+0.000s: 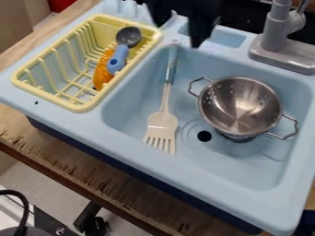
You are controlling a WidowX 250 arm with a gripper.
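at left, a worn wooden tabletop point(37, 133) shows splintered grain along its edge. below it, a curved black cable point(25, 205) is cut off by the left border. on the left part of the light-blue plastic sink unit point(126, 163) sits a pale-yellow plastic dish rack point(77, 109) with rounded corners and ribbed slots. it contains a ridged orange object point(102, 73), partly covered, type not identifiable, and a blue-handled ladle point(117, 60) with a round dark-grey bowl.

the slotted spatula with a cream head and grey-blue handle point(162, 120) lies in the left half of the basin, its tined end toward the lower edge and its handle end near the rear wall. the matte black hand point(195, 40) hangs above the rear rim, near the handle end; its upper part is cut off by the top border. it is dark and blurred: whether it is apart or together cannot be told.

right of the spatula is a round black drain hole point(204, 136). beside it stands a shiny steel colander point(239, 103), perforated, with two wire loop handles; its base is mostly hidden under the bowl. at far right, a grey plastic faucet point(274, 34) on a rounded base is cut off at top.
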